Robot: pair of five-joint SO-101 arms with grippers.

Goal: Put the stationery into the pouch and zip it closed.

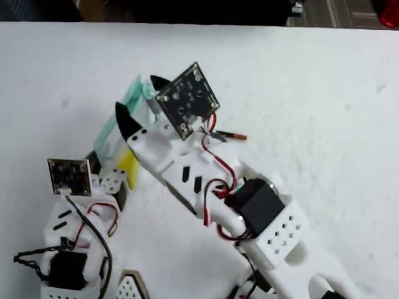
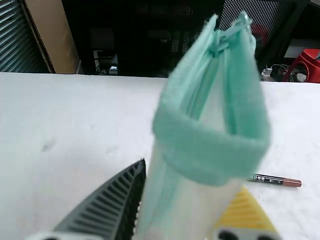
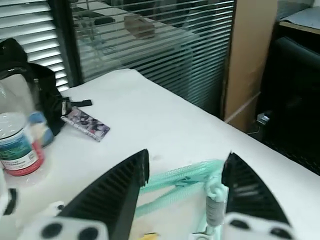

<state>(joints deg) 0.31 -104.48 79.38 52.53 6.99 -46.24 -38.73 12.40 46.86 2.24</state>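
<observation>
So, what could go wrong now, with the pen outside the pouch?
1. The right gripper is open at the rim of the pouch while the pen lies on the table; zipping now would leave it out.
2. The left gripper pinches the soft pouch at one end; pulling the rim shut could tug it loose.

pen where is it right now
In the high view the pen lies on the white table, outside the pouch and to its right, near the picture's middle.
</observation>
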